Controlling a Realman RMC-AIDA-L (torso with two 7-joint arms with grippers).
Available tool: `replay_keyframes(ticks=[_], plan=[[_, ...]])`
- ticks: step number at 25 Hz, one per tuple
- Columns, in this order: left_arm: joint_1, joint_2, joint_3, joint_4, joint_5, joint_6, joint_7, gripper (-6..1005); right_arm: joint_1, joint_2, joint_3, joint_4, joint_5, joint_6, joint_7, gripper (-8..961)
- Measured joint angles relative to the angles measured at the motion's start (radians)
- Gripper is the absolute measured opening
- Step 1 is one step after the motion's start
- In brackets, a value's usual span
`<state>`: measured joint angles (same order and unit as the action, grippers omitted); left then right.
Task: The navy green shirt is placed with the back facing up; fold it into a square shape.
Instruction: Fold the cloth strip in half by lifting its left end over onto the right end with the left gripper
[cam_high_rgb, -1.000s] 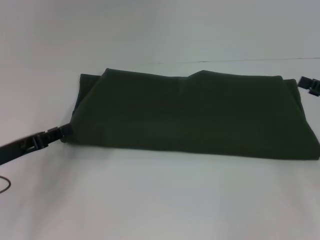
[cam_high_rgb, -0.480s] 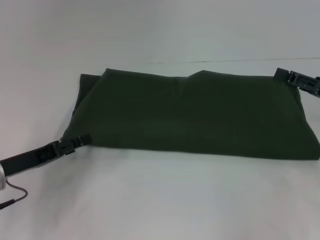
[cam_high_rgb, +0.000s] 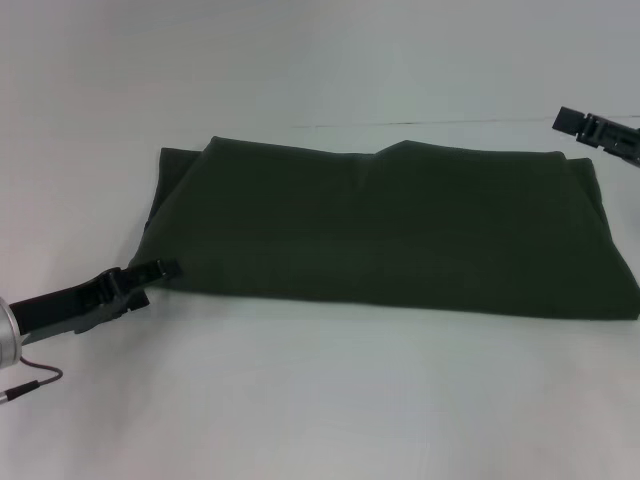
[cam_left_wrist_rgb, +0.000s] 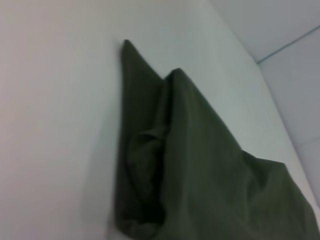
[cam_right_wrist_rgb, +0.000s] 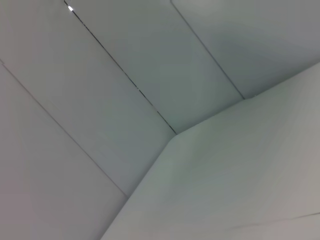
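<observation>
Both grippers have backed off the shirt (cam_high_rgb: 385, 230), a long band on the table (cam_high_rgb: 320, 400): left gripper (cam_high_rgb: 160, 270) wide open at its near-left corner, right gripper (cam_high_rgb: 590, 125) unclear, so regrip both ends evenly before folding.

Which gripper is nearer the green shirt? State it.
Left. The left gripper touches the green shirt at its near left corner; the right gripper hangs clear of the far right corner.

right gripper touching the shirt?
Apart. Head view shows the right gripper raised off the navy green shirt's far corner, with white backdrop between them.
</observation>
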<state>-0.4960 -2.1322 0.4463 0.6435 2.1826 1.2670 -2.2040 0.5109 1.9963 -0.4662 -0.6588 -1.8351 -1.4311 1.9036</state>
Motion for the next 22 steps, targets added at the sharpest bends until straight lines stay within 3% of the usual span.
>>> replay_keyframes(ticks=[22], plan=[[-0.028, 0.009, 0.014, -0.027, 0.022, -0.069, -0.147, 884, -0.001, -0.004, 0.009, -0.001, 0.031, -0.005, 0.0, 930]])
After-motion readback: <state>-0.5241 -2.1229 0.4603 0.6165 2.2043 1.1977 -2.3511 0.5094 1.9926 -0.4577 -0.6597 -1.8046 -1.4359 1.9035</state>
